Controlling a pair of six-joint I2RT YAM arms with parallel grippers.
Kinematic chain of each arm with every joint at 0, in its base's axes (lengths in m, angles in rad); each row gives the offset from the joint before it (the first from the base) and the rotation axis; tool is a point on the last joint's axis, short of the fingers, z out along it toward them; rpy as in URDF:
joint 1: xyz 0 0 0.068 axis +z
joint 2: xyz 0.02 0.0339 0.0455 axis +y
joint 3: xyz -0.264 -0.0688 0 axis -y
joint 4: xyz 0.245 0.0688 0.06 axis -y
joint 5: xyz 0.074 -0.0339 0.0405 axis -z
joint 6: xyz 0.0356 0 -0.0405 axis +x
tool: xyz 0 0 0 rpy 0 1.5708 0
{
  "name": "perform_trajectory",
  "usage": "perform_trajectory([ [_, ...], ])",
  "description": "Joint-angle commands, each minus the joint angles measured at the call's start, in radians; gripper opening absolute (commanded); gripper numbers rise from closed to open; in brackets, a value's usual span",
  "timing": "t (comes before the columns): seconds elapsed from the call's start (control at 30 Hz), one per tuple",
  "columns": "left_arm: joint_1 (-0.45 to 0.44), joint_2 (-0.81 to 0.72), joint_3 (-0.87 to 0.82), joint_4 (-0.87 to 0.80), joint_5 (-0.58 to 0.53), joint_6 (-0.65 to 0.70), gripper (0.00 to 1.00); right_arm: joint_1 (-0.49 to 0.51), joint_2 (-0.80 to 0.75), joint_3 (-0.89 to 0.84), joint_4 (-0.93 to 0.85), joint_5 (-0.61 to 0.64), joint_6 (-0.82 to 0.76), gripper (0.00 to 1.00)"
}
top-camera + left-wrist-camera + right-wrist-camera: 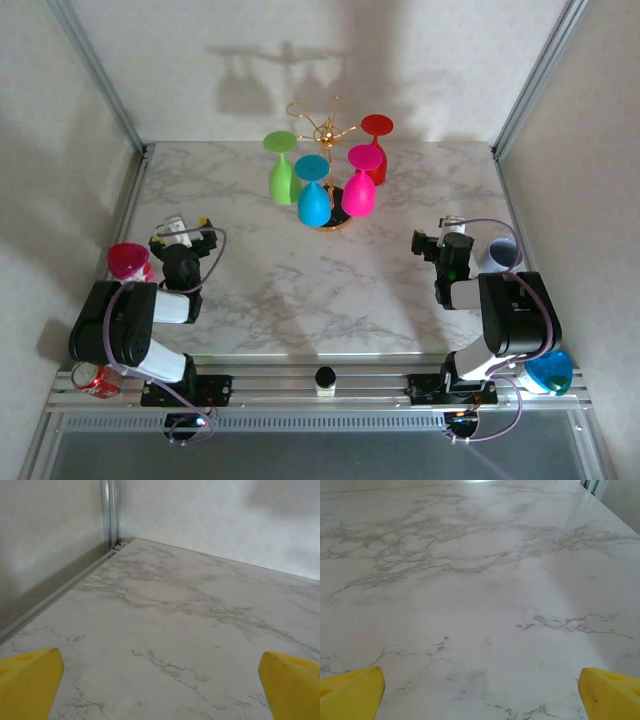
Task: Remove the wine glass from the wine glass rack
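Held yellow-padded left fingers (27, 682) and right fingers (612, 692) spread wide and empty, low over the white marbled tabletop (260, 290), well apart from the glasses. Found thin gold wire wine glass rack (322, 128) at far centre, hung bowls-down with green wine glass (283, 178), blue wine glass (313, 200), pink wine glass (359, 192) and red wine glass (377, 155), crowded together. Judged likely trouble: bumping neighbouring glasses, or dragging and tipping the light rack by pulling sideways before freeing a foot from its loop.

Open table (260, 290) leads to glasses (313, 203) crowding the rack (320, 126).
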Motion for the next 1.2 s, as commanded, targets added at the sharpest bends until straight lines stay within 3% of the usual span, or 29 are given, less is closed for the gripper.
perform_trajectory([
  [0.0,0.007,0.004,0.018,0.001,0.011,-0.017,1.00,0.007,0.000,0.010,0.031,0.006,-0.013,0.99],
  [0.73,0.007,0.004,0.018,-0.002,0.010,-0.017,0.99,0.007,0.001,0.011,0.029,0.005,-0.013,0.99],
  [0.8,0.007,0.004,0.017,0.003,0.008,-0.016,0.92,0.007,0.000,0.011,0.034,0.004,-0.013,0.99],
  [0.87,0.005,-0.025,0.059,-0.104,-0.019,-0.024,0.84,0.008,-0.048,0.039,-0.050,-0.005,-0.018,0.97],
  [0.97,0.003,-0.080,0.154,-0.302,-0.025,-0.027,0.72,0.002,-0.139,0.163,-0.329,0.024,0.015,0.93],
  [1.03,0.000,-0.114,0.197,-0.383,-0.061,-0.074,0.72,-0.009,-0.182,0.229,-0.473,0.008,0.059,0.92],
  [1.17,-0.014,-0.178,0.278,-0.511,-0.010,-0.171,0.72,-0.076,-0.258,0.348,-0.698,-0.110,0.239,0.90],
])
